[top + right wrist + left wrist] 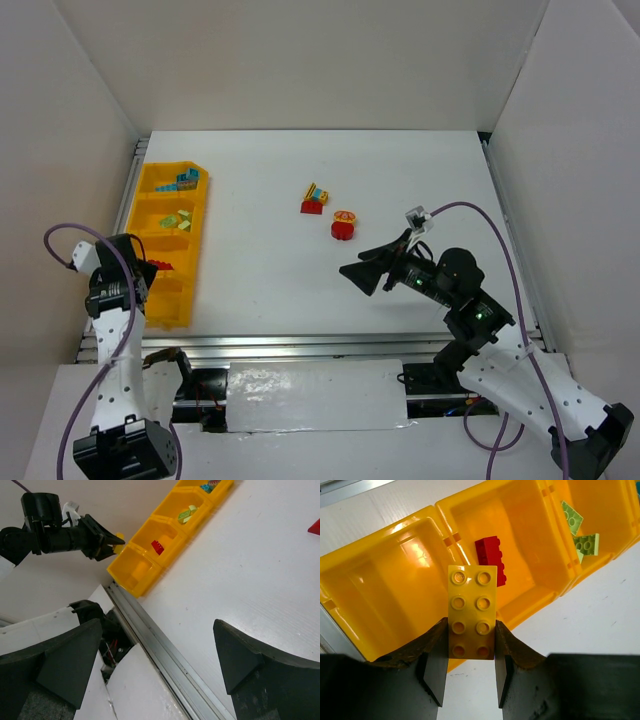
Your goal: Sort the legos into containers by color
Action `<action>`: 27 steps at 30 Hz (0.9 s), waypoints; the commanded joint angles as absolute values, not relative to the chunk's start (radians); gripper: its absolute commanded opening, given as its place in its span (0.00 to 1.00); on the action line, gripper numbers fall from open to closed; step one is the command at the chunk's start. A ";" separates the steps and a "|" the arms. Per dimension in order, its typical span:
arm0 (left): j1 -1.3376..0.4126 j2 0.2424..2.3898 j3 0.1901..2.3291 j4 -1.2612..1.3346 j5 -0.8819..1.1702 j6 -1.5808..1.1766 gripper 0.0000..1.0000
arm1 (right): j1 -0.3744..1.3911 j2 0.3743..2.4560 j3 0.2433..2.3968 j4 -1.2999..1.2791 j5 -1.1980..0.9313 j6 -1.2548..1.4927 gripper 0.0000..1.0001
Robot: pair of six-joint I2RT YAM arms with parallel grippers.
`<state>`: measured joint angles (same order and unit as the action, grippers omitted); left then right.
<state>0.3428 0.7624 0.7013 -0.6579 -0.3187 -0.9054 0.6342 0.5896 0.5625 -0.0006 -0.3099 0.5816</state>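
Brick [472,611], yellow: clamped in left gripper [470,647] above tray [370,580] divider, table's 9 o'clock; red brick [491,560] at its 1 o'clock. Right gripper [160,650] gaping, empty. Risk: off-centre release drops it among red.

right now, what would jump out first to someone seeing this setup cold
The long yellow tray at the left edge of the table stands out, with the left gripper pinching a yellow brick above its near end, by the compartment holding a red brick. Next come a multicoloured clump and a red round piece loose mid-table, and the right gripper wide open near them, holding nothing.
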 commanded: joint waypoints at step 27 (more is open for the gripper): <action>0.347 0.765 0.566 -0.716 -0.428 -1.072 0.08 | 0.630 0.681 0.609 0.045 -0.390 0.584 1.00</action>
